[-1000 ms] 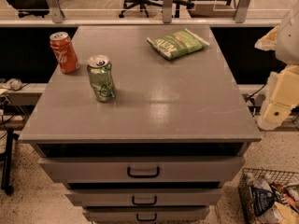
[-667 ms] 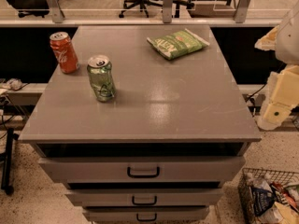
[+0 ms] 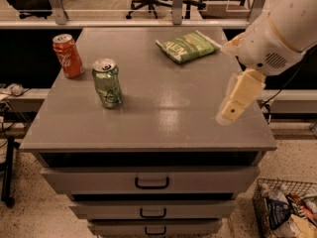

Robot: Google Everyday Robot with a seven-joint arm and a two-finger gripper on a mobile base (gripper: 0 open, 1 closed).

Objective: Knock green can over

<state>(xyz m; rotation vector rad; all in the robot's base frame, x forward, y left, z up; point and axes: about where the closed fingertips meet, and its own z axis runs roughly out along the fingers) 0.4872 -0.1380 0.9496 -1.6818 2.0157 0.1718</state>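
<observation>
Our gripper (image 3: 237,98) hangs above the right front part of the counter (image 3: 173,118), its pale tip pointing down and to the left, holding nothing. The jaws are fully open. Well apart from it, across bare grey surface, the green can (image 3: 107,83) stands upright on the left half of the counter, silver top and pull tab facing up. We judge it light, stiff and thin-walled, smooth enough to slide if pushed low, so a nudge high on its side, just under the rim, should tip it rather than skate it. No hold is needed. Once down it will likely roll, and the counter's left edge is near. Behind it and to its left, close but not touching, stands a red-orange can (image 3: 68,56) that a wide sweep could catch. A flat green snack bag (image 3: 187,46) lies at the back right. The open stretch between gripper and can gives a free path. Drawers (image 3: 151,182) sit below the front edge, and a wire basket (image 3: 285,212) stands on the floor at the right.
</observation>
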